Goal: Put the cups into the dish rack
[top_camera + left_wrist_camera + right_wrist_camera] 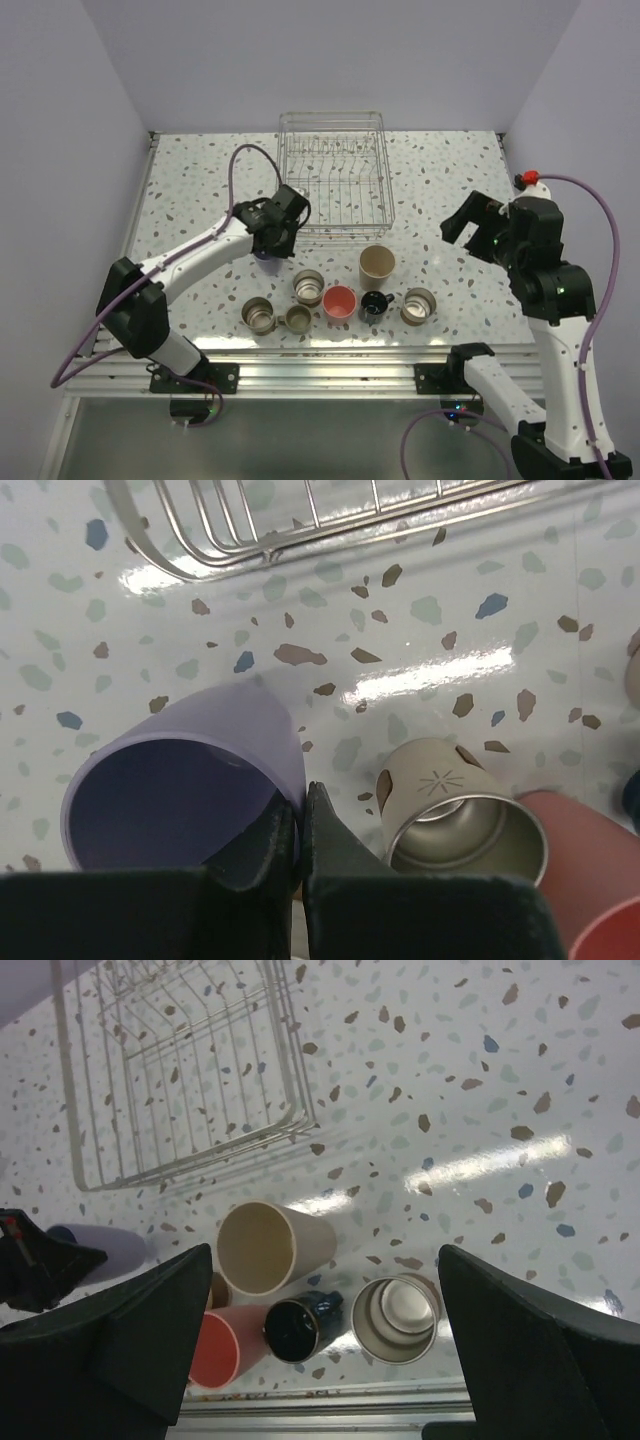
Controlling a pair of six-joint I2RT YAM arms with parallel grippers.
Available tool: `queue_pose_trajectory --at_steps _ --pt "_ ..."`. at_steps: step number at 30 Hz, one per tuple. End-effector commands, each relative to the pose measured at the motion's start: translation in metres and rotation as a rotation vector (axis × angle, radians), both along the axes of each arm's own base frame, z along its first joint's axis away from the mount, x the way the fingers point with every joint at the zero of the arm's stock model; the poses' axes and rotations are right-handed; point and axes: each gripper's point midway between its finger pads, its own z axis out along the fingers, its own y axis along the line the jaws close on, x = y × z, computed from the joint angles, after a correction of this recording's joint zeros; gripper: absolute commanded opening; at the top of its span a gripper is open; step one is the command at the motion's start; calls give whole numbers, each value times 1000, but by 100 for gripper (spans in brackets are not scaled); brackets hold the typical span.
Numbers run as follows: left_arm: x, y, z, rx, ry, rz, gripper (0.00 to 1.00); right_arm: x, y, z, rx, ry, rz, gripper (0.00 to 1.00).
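Observation:
My left gripper [300,820] is shut on the rim of the lavender cup [170,790], one finger inside the wall and one outside. From above, this gripper [272,240] sits just in front of the dish rack [335,175], whose corner [250,530] also shows in the left wrist view. A metal cup [465,820] stands right beside the lavender one. My right gripper [325,1250] hangs open high over the tan cup [265,1245], coral-pink cup [220,1345], black mug [300,1325] and another metal cup [395,1318].
The cups stand in a loose row near the table's front edge: metal ones [259,315] [309,286] [418,306], coral-pink [339,302], black mug [374,304], tan [377,264]. The wire rack [180,1070] holds only its tines. The aluminium rail [330,365] runs along the front.

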Motion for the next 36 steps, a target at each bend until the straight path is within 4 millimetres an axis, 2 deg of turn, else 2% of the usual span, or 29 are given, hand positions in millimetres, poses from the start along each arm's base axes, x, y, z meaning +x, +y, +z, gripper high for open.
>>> queue_pose_trajectory --at_steps 1,2,3,5,6,7,8,9,10,11,12,13,14,15,16,18,19,20,21,22,26,27,28,29,31,32,33,35,36 --pt "15 7 82 -29 -169 24 0 18 29 58 72 -156 144 99" --pt "15 13 96 -21 -193 37 0 26 36 61 85 -145 167 99" --pt "18 13 126 -55 -243 46 0 29 41 87 106 -207 193 99" --pt "11 22 150 -50 -257 64 0 38 53 115 159 -250 234 99" --pt "13 21 179 -102 -307 80 0 45 59 125 176 -273 258 99" --pt "13 21 193 -128 -325 83 0 44 74 135 226 -291 335 99" --pt "11 11 208 -198 -336 57 0 47 86 142 259 -309 386 99" --pt "11 5 236 -281 -390 32 0 58 96 151 297 -335 419 98" --pt "17 -9 262 -381 -460 0 0 60 105 156 363 -330 434 99" --pt "10 -26 277 -479 -470 -75 0 60 118 153 420 -306 482 99" --pt "7 -34 296 -556 -507 -105 0 68 128 165 472 -352 524 99" --pt "8 -47 323 -655 -571 -149 0 65 143 165 582 -312 573 99" --pt "5 -55 337 -713 -590 -183 0 65 150 174 633 -330 609 99" --pt "4 -59 351 -772 -614 -189 0 66 156 196 668 -413 659 98" --pt "7 -64 375 -844 -678 -208 0 72 163 199 737 -394 662 99" --pt "9 -71 389 -950 -685 -229 0 76 171 217 775 -445 710 99" --pt "13 -72 410 -1026 -743 -253 0 84 174 219 820 -430 703 99" --pt "9 -78 415 -1085 -725 -314 0 89 175 222 844 -435 702 99" --pt "22 -73 410 -1132 -698 -278 0 90 177 233 865 -479 730 99" --pt "25 -71 426 -1190 -756 -312 0 93 179 237 905 -470 731 98" --pt "45 -82 426 -1259 -751 -423 0 126 186 236 904 -471 731 99" --pt "62 -83 419 -1276 -721 -414 0 134 188 235 907 -473 727 99" --pt "63 -82 429 -1309 -752 -454 0 139 189 235 921 -473 720 98" --pt "67 -81 425 -1326 -740 -483 0 152 195 228 933 -454 721 99" --pt "73 -81 428 -1397 -750 -533 0 161 201 228 940 -467 730 99" --pt "86 -79 417 -1420 -716 -511 0 176 205 219 932 -449 722 99" --pt "86 -77 421 -1438 -753 -545 0 182 209 213 910 -444 723 99" --pt "95 -75 410 -1484 -708 -541 0 193 215 209 902 -436 723 98" --pt "92 -73 415 -1504 -747 -581 0 203 219 198 905 -413 717 99"
